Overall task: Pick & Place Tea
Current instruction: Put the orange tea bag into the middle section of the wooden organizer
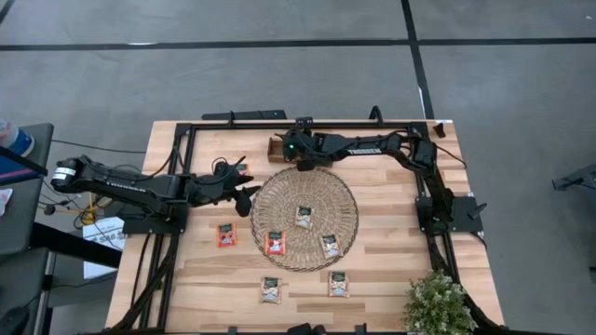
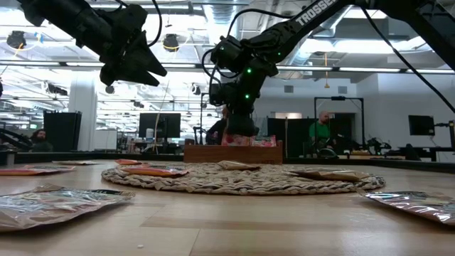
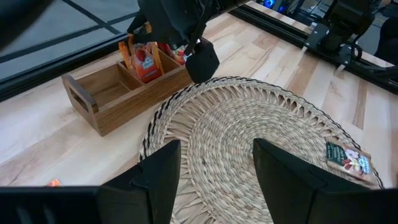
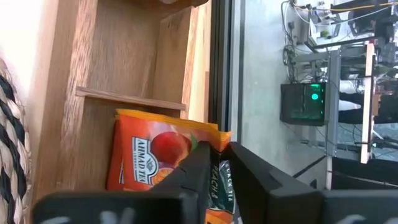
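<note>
The pale wood-plank surface (image 1: 391, 270) stands on a grey floor (image 1: 279, 79) crossed by dark lines. A small leafy plant (image 1: 438, 305) sits at one corner of the surface. Across the room are a bright ceiling with strip lights (image 2: 398, 53), a white column (image 2: 83, 107), dark monitors (image 2: 159, 124) on desks, and a seated person in green (image 2: 323, 129).

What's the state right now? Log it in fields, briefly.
right gripper: shut on red-orange sachet, in a wooden tray compartment
left gripper: open, raised by woven mat's left edge
on mat: red sachet, two beige sachets
on table beside mat: two more red ones, two more beige
</note>
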Robot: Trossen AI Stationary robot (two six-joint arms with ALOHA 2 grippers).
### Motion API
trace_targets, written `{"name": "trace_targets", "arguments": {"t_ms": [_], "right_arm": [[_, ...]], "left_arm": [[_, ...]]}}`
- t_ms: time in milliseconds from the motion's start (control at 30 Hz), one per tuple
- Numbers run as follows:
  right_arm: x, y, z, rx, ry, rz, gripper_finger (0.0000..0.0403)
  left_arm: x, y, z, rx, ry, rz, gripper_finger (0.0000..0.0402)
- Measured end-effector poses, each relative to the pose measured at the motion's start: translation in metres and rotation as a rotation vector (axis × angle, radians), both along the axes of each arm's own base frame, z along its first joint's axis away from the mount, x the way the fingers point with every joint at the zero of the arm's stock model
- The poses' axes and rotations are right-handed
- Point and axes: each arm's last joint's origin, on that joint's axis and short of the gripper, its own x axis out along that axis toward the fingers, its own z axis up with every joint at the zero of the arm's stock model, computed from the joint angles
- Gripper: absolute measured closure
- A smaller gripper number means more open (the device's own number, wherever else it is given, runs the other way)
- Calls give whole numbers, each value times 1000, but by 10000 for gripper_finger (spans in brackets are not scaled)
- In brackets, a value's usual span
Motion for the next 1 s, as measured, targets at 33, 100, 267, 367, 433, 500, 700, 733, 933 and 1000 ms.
{"name": "trace_targets", "arguments": {"t_ms": [33,100,267,367,433,500,700,733,933,1000], "right_arm": [[0,0,0,0,0,-1,337],[0,-1,0,0,1,-3,325],[-1,-2,0,-3,4,-9,310],[-2,-3,1,-29,12,-31,310],[-3,-4,2,-70,25,-62,310],[-4,-5,5,-122,41,-102,310],[-17,1,21,-193,117,-184,310],[-20,4,24,-181,116,-192,310],[-52,19,56,-7,61,-311,310],[-66,24,68,97,34,-360,310]], "left_arm": [[0,0,0,0,0,-1,208],[0,0,0,0,0,-1,208],[0,0,0,0,0,-2,208],[0,0,0,0,1,-2,208],[0,0,0,0,1,-2,208],[0,0,0,0,1,-3,208],[0,0,0,0,1,-3,208],[0,0,0,0,1,-3,208],[0,0,0,0,2,-2,208],[0,0,-1,0,9,-2,208]]}}
